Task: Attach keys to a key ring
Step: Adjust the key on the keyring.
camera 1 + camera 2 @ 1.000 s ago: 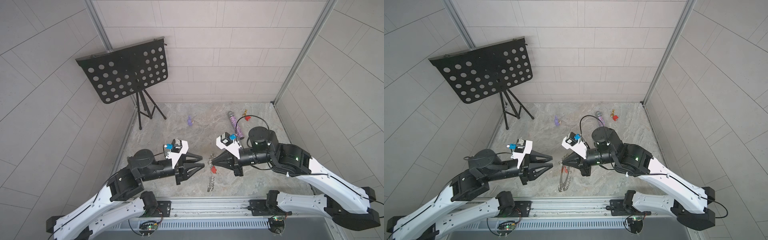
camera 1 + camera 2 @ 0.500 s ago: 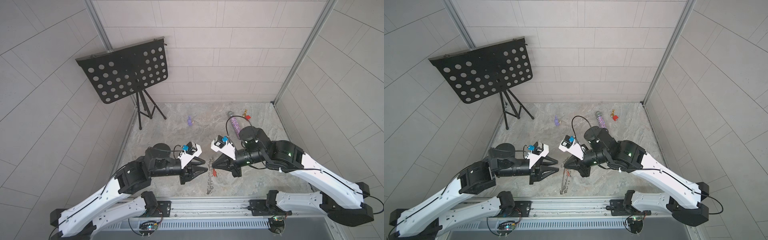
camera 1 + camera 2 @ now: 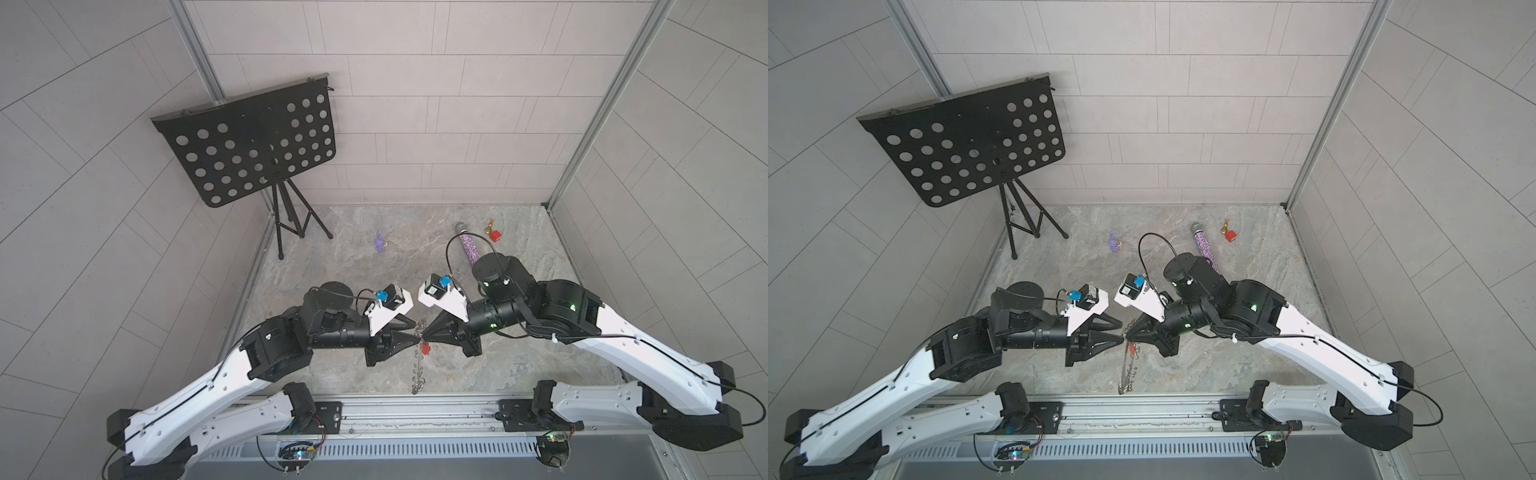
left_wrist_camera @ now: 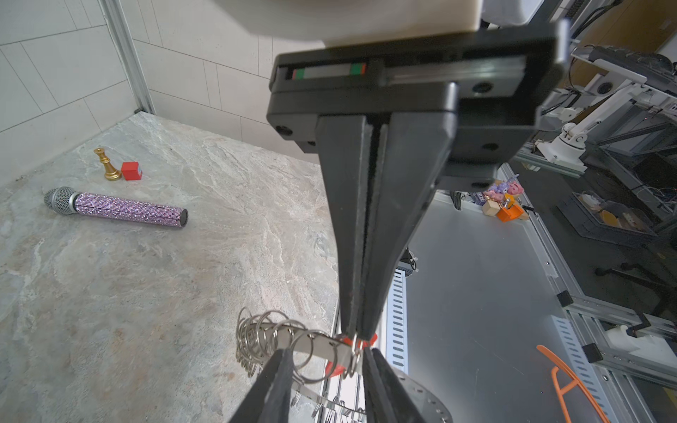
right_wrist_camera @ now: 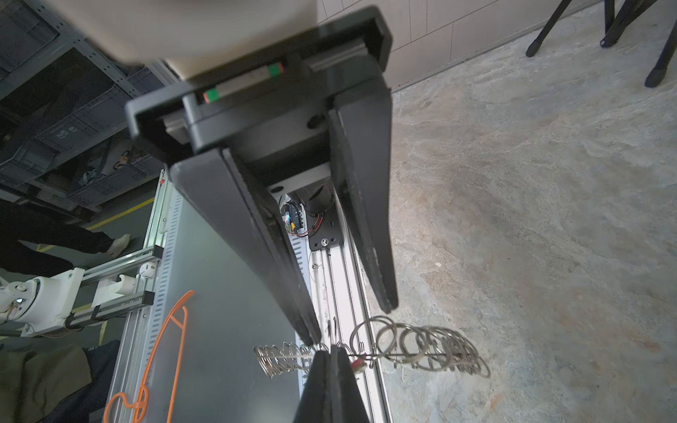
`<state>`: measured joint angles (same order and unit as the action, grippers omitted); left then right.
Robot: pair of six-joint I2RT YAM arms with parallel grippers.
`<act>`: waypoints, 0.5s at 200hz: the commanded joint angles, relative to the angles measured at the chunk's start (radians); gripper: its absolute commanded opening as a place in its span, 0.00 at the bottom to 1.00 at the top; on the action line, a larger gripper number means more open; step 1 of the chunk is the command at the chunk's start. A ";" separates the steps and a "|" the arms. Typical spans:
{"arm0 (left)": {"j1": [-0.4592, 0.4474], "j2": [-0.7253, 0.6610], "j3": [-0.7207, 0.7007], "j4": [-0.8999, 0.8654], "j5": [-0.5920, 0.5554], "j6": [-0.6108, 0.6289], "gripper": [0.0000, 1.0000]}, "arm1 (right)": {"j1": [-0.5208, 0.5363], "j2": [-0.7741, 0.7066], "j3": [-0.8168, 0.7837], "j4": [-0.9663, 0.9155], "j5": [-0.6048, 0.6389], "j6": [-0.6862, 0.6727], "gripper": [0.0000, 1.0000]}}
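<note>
The right gripper [image 4: 359, 338] has its jaws fully closed, the tips pinching the rim of the ring [image 4: 322, 347] right beside the key [image 4: 334, 367], of which only red plastic shows. Whether the key itself is caught in that pinch cannot be told. The left gripper [image 5: 352, 323] faces it tip to tip with its jaws part open, its 2 fingers straddling the rim and gripping nothing. The ring is held up between the 2 arms over the front of the table [image 4: 146, 293]. Its loops [image 4: 256, 340] crowd the rim on both sides of the pinch.

The step in hand looks like the left gripper taking hold at the key. Doing it well likely means closing on the key or on 1 loop alone (the neighbours sit almost touching, so a wide bite would gather several). The thin metal may swivel in the right pinch. The left fingers should therefore close slowly and square to the rim, with no sideways push, while the right grip gives nothing.
</note>
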<state>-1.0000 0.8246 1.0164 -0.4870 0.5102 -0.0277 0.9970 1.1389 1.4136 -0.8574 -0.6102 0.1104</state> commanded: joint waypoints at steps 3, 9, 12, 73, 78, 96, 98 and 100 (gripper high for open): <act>-0.003 -0.001 0.028 0.006 0.026 0.016 0.35 | 0.006 -0.006 0.019 0.036 -0.020 0.009 0.00; -0.003 -0.002 0.028 0.009 0.028 0.017 0.34 | 0.006 -0.007 0.018 0.037 -0.021 0.009 0.00; -0.003 -0.002 0.028 0.010 0.028 0.015 0.33 | 0.007 -0.007 0.017 0.038 -0.021 0.008 0.00; -0.003 -0.005 0.024 0.020 0.043 0.011 0.20 | 0.007 -0.008 0.009 0.050 -0.023 0.016 0.00; -0.003 -0.005 0.024 0.022 0.045 0.009 0.18 | 0.006 -0.008 0.009 0.050 -0.023 0.017 0.00; -0.004 -0.003 0.022 0.025 0.052 0.010 0.06 | 0.007 -0.007 0.007 0.053 -0.023 0.018 0.00; -0.003 -0.003 0.023 0.025 0.054 0.011 0.04 | 0.006 -0.007 0.007 0.053 -0.022 0.018 0.00; -0.003 -0.003 0.022 0.025 0.053 0.011 0.02 | 0.006 -0.007 0.007 0.054 -0.023 0.018 0.00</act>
<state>-1.0000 0.8276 1.0172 -0.4828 0.5499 -0.0227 0.9970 1.1389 1.4136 -0.8402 -0.6155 0.1169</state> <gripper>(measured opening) 0.098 0.044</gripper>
